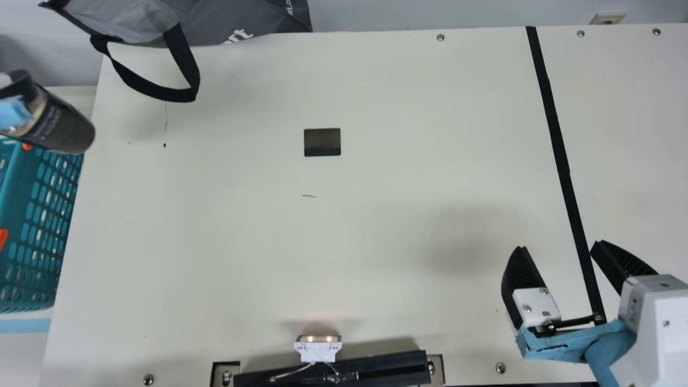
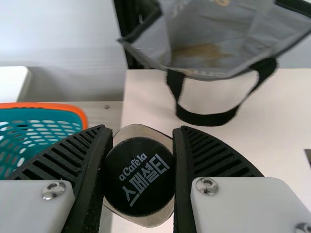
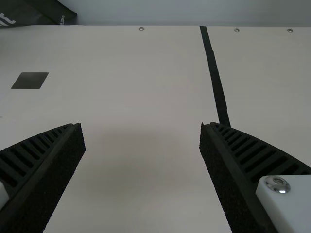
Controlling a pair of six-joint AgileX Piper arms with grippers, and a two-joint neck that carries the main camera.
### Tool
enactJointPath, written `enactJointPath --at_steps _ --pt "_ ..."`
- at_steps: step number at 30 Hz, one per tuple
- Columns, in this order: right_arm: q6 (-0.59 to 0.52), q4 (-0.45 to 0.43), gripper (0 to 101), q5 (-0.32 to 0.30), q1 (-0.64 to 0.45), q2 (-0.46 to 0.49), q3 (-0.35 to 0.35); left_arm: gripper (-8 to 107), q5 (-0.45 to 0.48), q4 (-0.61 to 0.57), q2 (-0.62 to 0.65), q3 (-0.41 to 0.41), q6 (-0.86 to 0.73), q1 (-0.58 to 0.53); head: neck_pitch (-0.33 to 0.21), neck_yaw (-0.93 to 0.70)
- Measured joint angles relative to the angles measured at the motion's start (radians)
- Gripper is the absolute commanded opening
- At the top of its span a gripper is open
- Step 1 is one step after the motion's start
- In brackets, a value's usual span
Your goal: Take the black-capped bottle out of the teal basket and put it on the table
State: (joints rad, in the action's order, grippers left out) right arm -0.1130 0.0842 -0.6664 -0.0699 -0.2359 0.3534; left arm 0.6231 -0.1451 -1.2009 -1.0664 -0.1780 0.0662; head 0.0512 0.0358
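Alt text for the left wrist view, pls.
Left gripper holding the black-capped bottle between its two ribbed fingers, cap facing the camera. Beyond are a teal basket with an orange rim, beside the cream table, and a gray bag with a black handle.

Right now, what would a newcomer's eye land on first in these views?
Probably the dark bottle at the main view's left edge, tilted and gripped by the left end effector. Next, the teal basket with its orange parts, along the table's left side. Then the right end effector, open and empty over the table's near right.
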Motion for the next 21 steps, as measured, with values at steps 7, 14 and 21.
enactJointPath --at_steps 7,14,21 --pt "0.0 0.001 91 0.001 0.0 0.0 0.0 0 -0.007 0.066 -0.002 0.014 0.094 -0.128 0.0 0.0" --pt "0.0 0.001 91 0.001 0.0 0.0 0.0 0 -0.019 0.125 -0.015 0.02 0.186 -0.24 0.0 0.0" --pt "0.0 0.001 91 0.001 0.0 0.0 0.0 0 -0.025 0.187 -0.034 0.012 0.264 -0.34 0.0 0.0"
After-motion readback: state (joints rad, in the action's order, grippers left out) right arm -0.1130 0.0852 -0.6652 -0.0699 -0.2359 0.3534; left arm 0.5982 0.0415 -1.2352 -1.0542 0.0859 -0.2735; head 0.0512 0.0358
